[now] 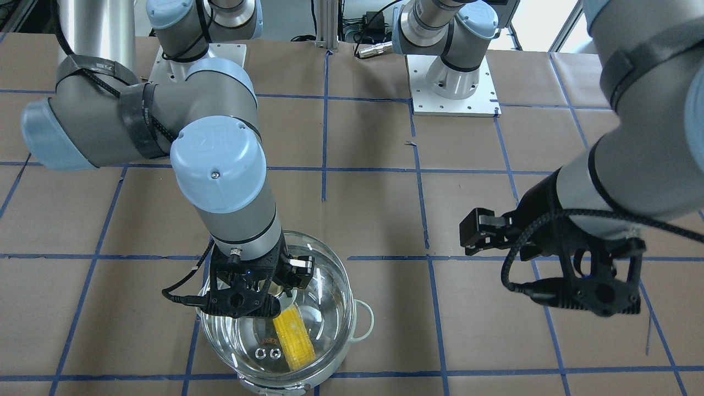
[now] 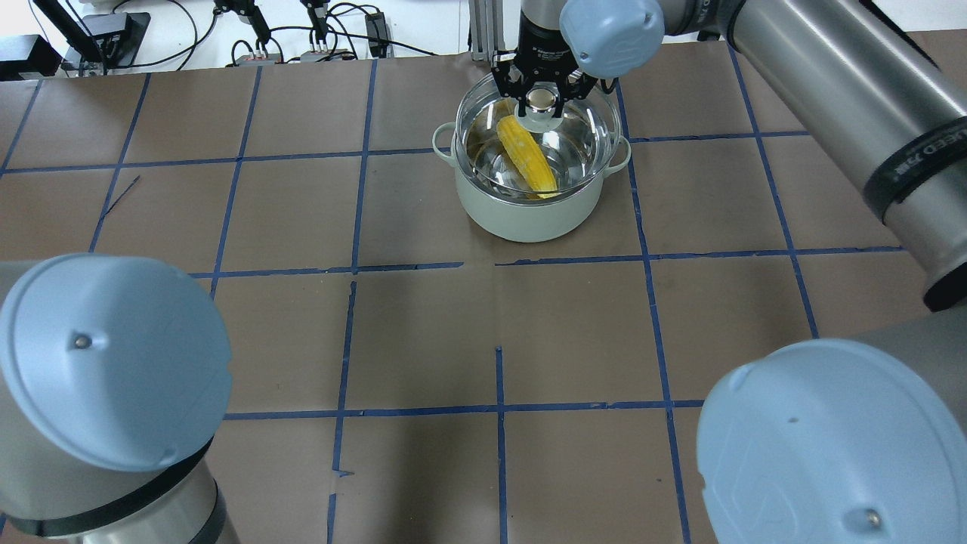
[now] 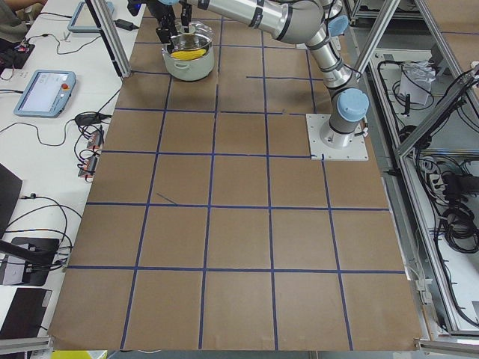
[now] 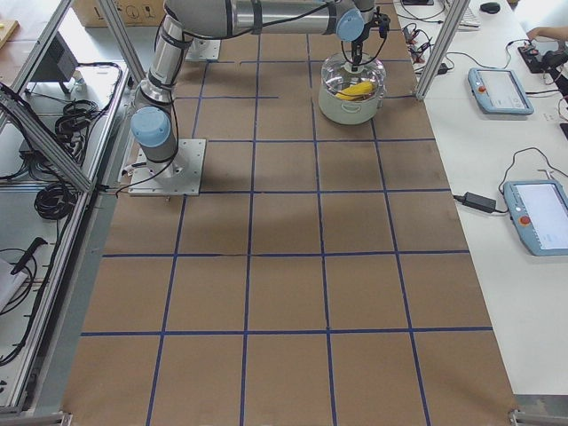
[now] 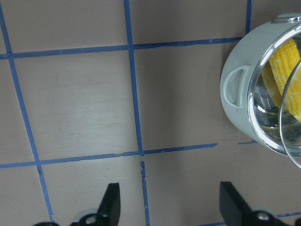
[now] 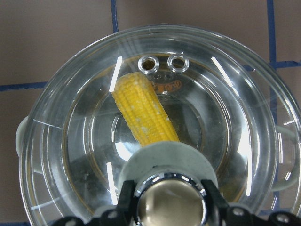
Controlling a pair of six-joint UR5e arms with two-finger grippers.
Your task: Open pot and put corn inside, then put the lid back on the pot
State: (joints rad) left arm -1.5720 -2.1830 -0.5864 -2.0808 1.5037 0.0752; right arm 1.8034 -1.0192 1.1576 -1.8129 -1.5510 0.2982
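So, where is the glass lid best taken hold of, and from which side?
By the central knob, from straight above. The lid is a wide, smooth glass dome over the pot; the knob is its only raised, narrow part. The right gripper is shut on it this way.

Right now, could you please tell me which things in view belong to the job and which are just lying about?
Job in hand:
pot; corn lying inside it; lid, gripped by its knob in the right gripper; left gripper, open and empty, off to the side.

Lying about:
blue-edged tablet on the white bench; black adapter with its cable.
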